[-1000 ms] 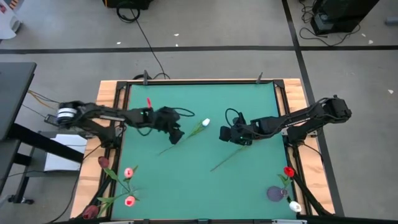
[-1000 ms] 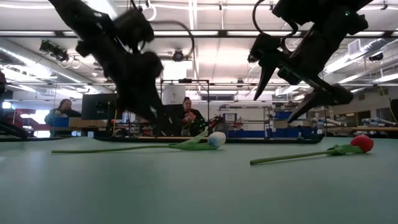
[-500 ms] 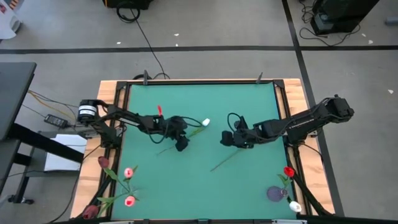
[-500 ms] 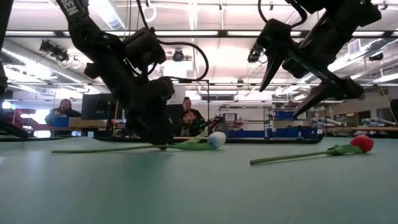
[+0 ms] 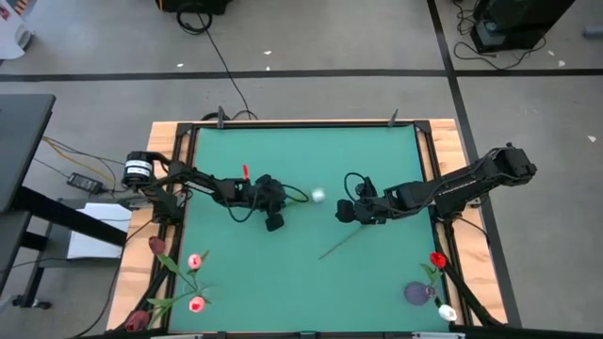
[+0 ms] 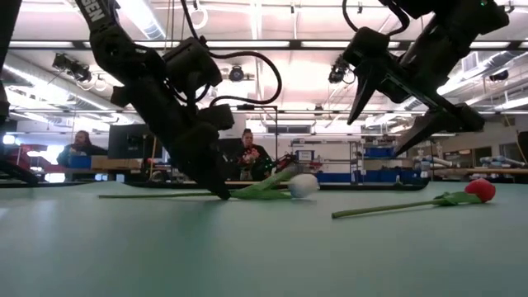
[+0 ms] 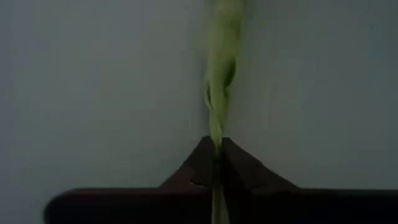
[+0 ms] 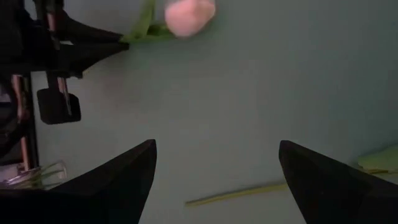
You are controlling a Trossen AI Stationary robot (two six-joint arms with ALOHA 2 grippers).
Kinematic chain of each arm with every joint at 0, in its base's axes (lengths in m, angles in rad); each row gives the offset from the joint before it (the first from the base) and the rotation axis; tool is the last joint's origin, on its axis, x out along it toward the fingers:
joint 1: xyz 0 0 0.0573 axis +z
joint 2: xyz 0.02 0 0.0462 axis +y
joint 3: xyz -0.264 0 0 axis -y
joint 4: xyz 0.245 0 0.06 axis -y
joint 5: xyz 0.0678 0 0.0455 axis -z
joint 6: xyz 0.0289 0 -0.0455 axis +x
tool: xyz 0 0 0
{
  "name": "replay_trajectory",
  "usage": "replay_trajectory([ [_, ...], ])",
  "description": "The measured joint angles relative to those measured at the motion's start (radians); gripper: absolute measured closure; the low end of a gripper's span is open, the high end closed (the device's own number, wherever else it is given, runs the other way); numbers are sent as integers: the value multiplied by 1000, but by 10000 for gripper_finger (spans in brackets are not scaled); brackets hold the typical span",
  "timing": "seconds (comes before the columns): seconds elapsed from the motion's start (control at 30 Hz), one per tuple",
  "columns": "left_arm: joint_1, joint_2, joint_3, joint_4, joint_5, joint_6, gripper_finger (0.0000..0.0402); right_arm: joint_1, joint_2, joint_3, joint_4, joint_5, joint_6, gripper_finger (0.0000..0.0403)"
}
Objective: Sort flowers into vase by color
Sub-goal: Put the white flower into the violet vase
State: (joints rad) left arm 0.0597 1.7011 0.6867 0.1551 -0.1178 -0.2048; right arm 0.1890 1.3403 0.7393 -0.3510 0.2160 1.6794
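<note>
A white tulip (image 6: 303, 186) lies on the green table with its thin stem stretched along the surface. My left gripper (image 6: 223, 193) stands on that stem, shut on it. Toward the table's right lies a red tulip (image 6: 480, 190), its stem (image 5: 339, 244) on the surface. My right gripper (image 6: 379, 132) hangs open above it, touching nothing. More flowers stand up at the near left corner (image 5: 195, 261) and the near right corner (image 5: 437, 259). I cannot make out the vase plainly. My left gripper pinches the white tulip's stem (image 7: 217, 134) between its two fingers, just behind the leaves, nearer the head than the bare end. The fingers slant down from above and lie across the stem. The flower lies on the table, head and stem end both resting there.
A wooden frame (image 5: 170, 141) runs round the green mat. A greyish round thing (image 5: 417, 294) sits by the near right flowers. The mat's far edge is bare. In the low view, people sit in the room behind the table (image 6: 247, 157).
My left gripper has come down to the table and shut on the white tulip's stem. The flower has slid and turned on the table, its head now a little farther toward the right and near edges.
</note>
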Motion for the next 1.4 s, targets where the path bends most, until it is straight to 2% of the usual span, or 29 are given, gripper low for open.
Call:
replay_trajectory([
  [0.07,0,-23,-4,-11,7,-42,389,0,0,0,17,14,-8,57],
  [0.17,0,-80,-8,-7,18,-94,389,0,-21,0,66,66,-36,57],
  [0.27,22,-176,-5,15,17,-171,389,0,-75,0,154,149,-136,57],
  [0.33,48,-245,-7,35,12,-244,389,0,-127,0,227,210,-263,57],
  [0.47,102,-371,-6,266,7,-344,389,-8,-212,0,375,285,-600,57],
  [0.6,116,-392,-3,544,8,-353,389,-31,-232,0,576,284,-934,57],
  [0.7,94,-366,-3,625,8,-358,390,-52,-208,1,766,263,-1091,57],
  [0.8,62,-322,-4,669,7,-361,390,-78,-170,1,855,255,-1117,57],
  [0.93,37,-276,1,818,-4,-361,390,-114,-123,0,850,231,-1056,57],
  [1.13,6,-227,74,791,-12,-328,390,-140,-85,0,895,158,-1026,62],
  [1.27,-7,-212,113,738,-10,-285,390,-141,-84,0,917,151,-1048,94],
  [1.4,-10,-214,141,710,-10,-271,390,-146,-84,0,936,158,-1052,145],
])
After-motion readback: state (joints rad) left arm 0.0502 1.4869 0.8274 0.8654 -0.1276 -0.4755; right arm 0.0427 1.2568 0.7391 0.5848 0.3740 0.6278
